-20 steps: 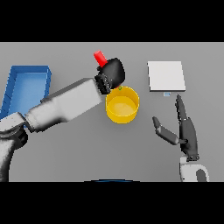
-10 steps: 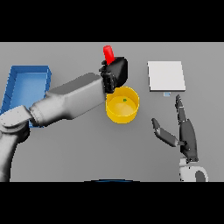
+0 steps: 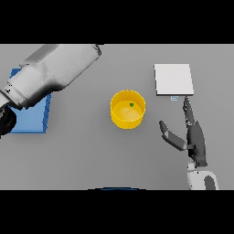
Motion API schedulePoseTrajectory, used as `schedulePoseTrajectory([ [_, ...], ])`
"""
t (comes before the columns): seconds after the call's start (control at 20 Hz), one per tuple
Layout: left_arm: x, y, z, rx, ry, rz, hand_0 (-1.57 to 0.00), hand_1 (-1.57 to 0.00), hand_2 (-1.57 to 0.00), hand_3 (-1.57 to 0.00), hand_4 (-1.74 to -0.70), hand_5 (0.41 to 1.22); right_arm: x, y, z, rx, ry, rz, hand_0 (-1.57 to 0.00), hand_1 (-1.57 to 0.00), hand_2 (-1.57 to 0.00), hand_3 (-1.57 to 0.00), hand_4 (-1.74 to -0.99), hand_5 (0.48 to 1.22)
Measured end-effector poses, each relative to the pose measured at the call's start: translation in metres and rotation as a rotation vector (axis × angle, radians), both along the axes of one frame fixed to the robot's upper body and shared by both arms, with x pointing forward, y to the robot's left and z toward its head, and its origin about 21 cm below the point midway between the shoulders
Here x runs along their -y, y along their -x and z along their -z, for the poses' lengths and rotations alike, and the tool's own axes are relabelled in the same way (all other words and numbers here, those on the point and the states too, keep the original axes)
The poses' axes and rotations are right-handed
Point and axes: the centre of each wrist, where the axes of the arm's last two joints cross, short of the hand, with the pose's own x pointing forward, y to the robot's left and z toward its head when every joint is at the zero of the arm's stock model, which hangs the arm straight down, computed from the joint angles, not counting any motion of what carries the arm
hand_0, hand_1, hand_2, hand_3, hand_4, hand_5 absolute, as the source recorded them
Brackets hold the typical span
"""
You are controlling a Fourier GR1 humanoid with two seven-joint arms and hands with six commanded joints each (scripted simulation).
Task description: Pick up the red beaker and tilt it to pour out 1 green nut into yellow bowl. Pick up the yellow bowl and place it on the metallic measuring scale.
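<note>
The yellow bowl [image 3: 128, 109] stands at the table's middle with one small green nut [image 3: 131, 104] lying inside near its far wall. The metallic measuring scale [image 3: 173, 79], a flat pale square, lies to the bowl's far right. My right hand [image 3: 195, 139] rests open on the table right of the bowl and just short of the scale, fingers straight and thumb spread toward the bowl. My left forearm [image 3: 50, 75] crosses the upper left corner; its hand runs past the scene's top edge and is not in view. No red beaker shows.
A blue tray [image 3: 32, 119] lies at the left edge, partly covered by my left forearm. A small tag [image 3: 174, 98] sits at the scale's near edge.
My left arm has risen and swung away from above the bowl, carrying the hand and red beaker out of view. The right hand has not moved.
</note>
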Motion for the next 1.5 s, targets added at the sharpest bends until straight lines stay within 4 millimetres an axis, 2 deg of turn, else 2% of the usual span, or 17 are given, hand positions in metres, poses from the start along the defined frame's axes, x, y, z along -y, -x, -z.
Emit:
schedulePoseTrajectory([
  [0.1,-0.016,-0.011,-0.022,0.012,0.13,-0.093,-1.57,-1.57,-1.53,-1.4,-1.72,1.221,0.001,0.001,0.002,-0.015,-0.036,-0.017,0.0,0.0,0.0,0.0,-1.193,0.597],
  [0.2,-0.039,-0.021,-0.042,0.0,0.335,-0.21,-1.57,-1.57,-1.55,-1.38,-1.73,1.221,-0.002,-0.002,0.0,-0.004,-0.037,-0.022,0.0,0.0,0.0,0.0,-1.199,0.594],
  [0.25,-0.059,-0.027,-0.05,-0.006,0.462,-0.272,-1.57,-1.57,-1.55,-1.36,-1.73,1.221,-0.003,0.001,0.002,0.0,-0.039,-0.025,0.0,0.0,0.0,0.0,-1.209,0.593],
  [0.35,-0.1,-0.036,-0.049,-0.029,0.687,-0.406,-1.57,-1.57,-1.56,-1.37,-1.73,1.221,0.0,-0.001,0.002,-0.01,-0.036,-0.03,0.0,0.0,0.0,0.0,-1.224,0.592],
  [0.45,-0.142,-0.041,-0.04,-0.068,0.899,-0.453,-1.57,-1.57,-1.56,-1.4,-1.74,1.221,0.001,-0.004,0.0,0.006,-0.034,-0.038,0.0,0.0,0.0,0.0,-1.222,0.587],
  [0.6,-0.192,-0.038,-0.022,-0.075,1.156,-0.507,-1.57,-1.57,-1.57,-1.43,-1.74,1.221,0.005,-0.005,0.003,0.011,-0.027,-0.04,0.0,0.0,0.0,0.0,-1.226,0.587],
  [0.8,-0.244,-0.021,0.014,0.01,1.448,-0.645,-1.57,-1.57,-1.57,-1.45,-1.74,1.221,0.01,-0.003,0.004,0.022,-0.006,-0.056,0.0,0.0,0.0,0.0,-1.212,0.604],
  [1.0,-0.266,0.013,0.058,0.07,1.642,-0.785,-1.57,-1.57,-1.57,-1.46,-1.74,1.221,0.007,-0.003,0.002,0.008,0.028,-0.074,0.0,0.0,0.0,0.0,-1.212,0.641],
  [1.2,-0.272,0.05,0.107,0.094,1.72,-0.906,-1.57,-1.57,-1.57,-1.45,-1.74,1.221,0.005,-0.002,0.001,-0.002,0.048,-0.077,0.0,0.0,0.0,0.0,-1.21,0.66],
  [1.4,-0.282,0.076,0.139,0.089,1.763,-0.995,-1.57,-1.57,-1.57,-1.47,-1.74,1.221,0.003,-0.005,-0.002,-0.003,0.037,-0.074,0.0,0.0,0.0,0.0,-1.214,0.664],
  [1.5,-0.28,0.084,0.151,0.086,1.785,-1.006,-1.57,-1.57,-1.57,-1.51,-1.74,1.221,0.005,-0.005,0.002,-0.013,0.044,-0.074,0.0,0.0,0.0,0.0,-1.217,0.666],
])
